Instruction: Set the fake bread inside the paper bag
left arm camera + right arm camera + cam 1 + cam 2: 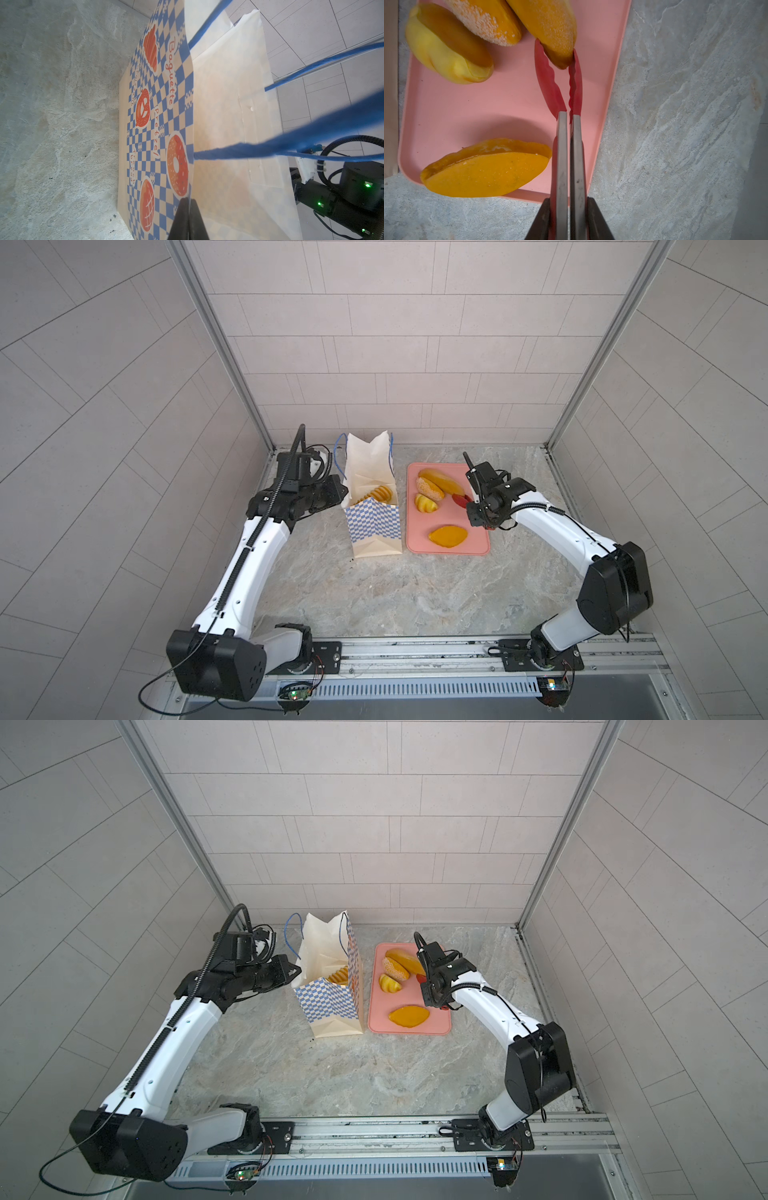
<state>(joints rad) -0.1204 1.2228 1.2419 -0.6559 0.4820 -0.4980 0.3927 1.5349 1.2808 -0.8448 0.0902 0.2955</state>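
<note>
1. The bag [374,526] stands upright on the table [374,593] with its mouth open. It is left of the tray [415,547] and just beside it
2. The left gripper [189,200] has its fingers together, pinched on the bag's top rim at the left side. In the wrist view one finger lies on the checkered outer face and the other on the plain inner face
3. The blue cords [291,145] hang loose above the rim, held by nothing
4. One ridged piece [380,493] of bread lies inside the bag, seen through the mouth in both top views
5. The tray lies flat on the table and carries four pieces:
   - the loaf [442,481] and the bun [430,488] sit close together at the far end
   - the split piece [426,504] is just in front of the bun
   - the oval piece [448,536] lies apart at the near end
6. The right gripper [569,207] is clamped on the steel arms of the tongs [562,145], which are squeezed nearly together
7. The tongs' red tips grip one end of the loaf over the tray; I cannot tell whether the loaf is lifted clear of the tray
</note>
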